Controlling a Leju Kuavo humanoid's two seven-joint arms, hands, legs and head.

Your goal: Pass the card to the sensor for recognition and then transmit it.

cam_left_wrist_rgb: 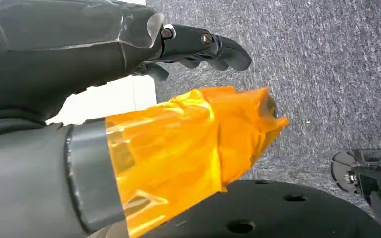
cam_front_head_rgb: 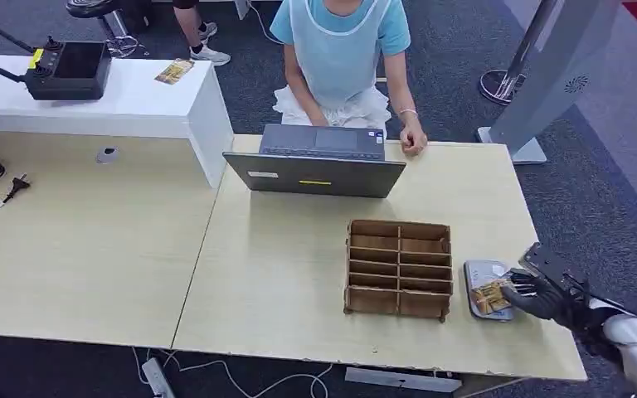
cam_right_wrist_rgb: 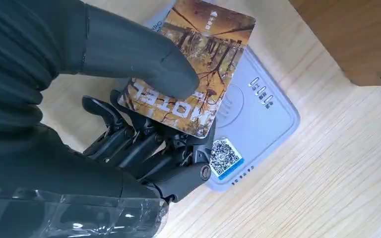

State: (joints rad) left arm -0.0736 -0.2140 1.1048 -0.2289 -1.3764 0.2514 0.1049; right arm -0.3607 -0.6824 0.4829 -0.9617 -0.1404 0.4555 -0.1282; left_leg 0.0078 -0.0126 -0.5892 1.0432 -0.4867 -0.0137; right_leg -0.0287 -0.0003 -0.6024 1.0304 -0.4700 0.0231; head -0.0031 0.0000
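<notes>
One robot hand (cam_right_wrist_rgb: 144, 124) – card (cam_right_wrist_rgb: 198, 59) over sensor (cam_right_wrist_rgb: 258, 114)

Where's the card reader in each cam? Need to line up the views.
Head view: the grey card reader lies on the table near its right edge, just right of the wooden organizer, partly under the card that the right robot hand holds.
Left wrist view: not in it.
Right wrist view: card reader mid-picture, under the card, QR sticker showing.
Shared landmark: the card, held over the reader in the head and right wrist views.
</notes>
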